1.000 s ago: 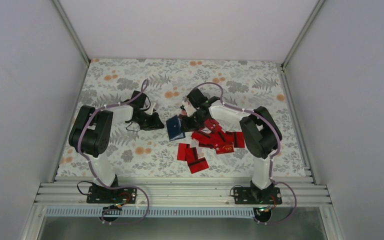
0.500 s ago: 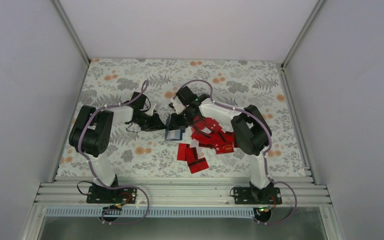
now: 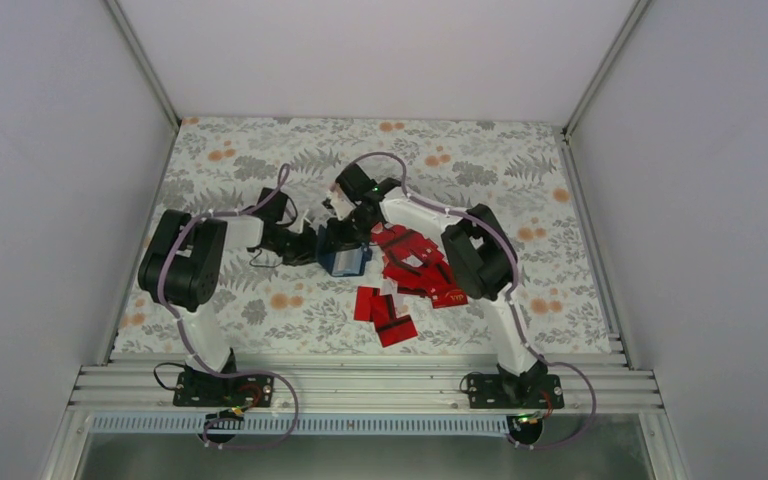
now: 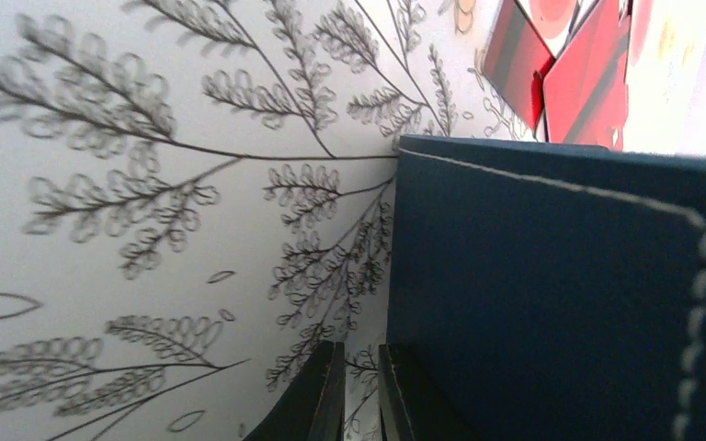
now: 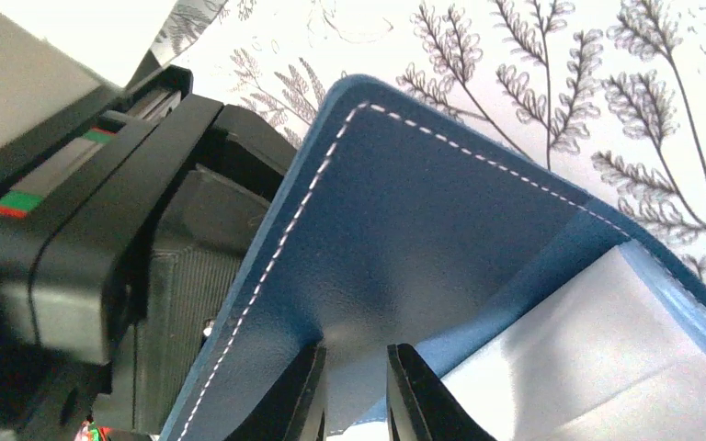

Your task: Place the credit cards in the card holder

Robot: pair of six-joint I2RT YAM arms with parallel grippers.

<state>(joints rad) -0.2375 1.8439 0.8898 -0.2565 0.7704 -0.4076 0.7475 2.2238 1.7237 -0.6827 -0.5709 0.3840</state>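
The navy card holder (image 3: 346,260) lies mid-table between both grippers, tilted with one flap raised. In the right wrist view its stitched flap (image 5: 404,230) stands up over a clear inner pocket (image 5: 597,367), and my right gripper (image 5: 357,390) presses against that flap's inner face. My right gripper (image 3: 348,232) sits just above the holder. My left gripper (image 3: 312,244) is at the holder's left edge, low on the cloth. In the left wrist view its fingers (image 4: 360,390) are almost closed with only cloth between them, and the holder (image 4: 552,294) is just to their right. The red credit cards (image 3: 415,265) lie in a pile right of the holder.
More red cards (image 3: 382,315) lie nearer the front and show in the left wrist view (image 4: 570,73). The table has a floral cloth (image 3: 260,170) and white walls on three sides. The left gripper's black body (image 5: 101,257) is close against the holder.
My right gripper has swung left over the holder, and the holder has shifted slightly left and turned. My left gripper has barely moved.
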